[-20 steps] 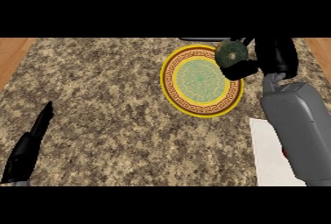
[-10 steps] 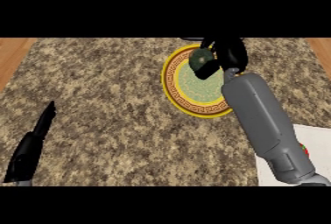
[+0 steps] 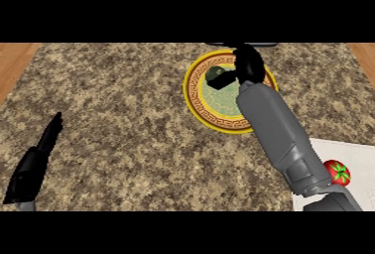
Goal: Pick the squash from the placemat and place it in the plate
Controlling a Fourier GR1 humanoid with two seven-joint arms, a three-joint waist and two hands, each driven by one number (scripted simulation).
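The dark green squash is over the upper middle of the round plate, which has a yellow patterned rim and a green centre. My right hand is at the plate's far side, against the squash's right side, and a black digit curls under it. The grey right forearm crosses the plate's right half and hides it. The white placemat lies at the lower right. My left hand rests open at the lower left, fingers straight, holding nothing.
A red tomato with a green top lies on the placemat, right beside my right forearm. Speckled stone counter spreads left of the plate. Wooden strips border it at the far left and far right.
My right hand has carried the squash leftward, from the plate's upper right rim to over its upper middle. The forearm now lies across the plate. The left hand has not moved.
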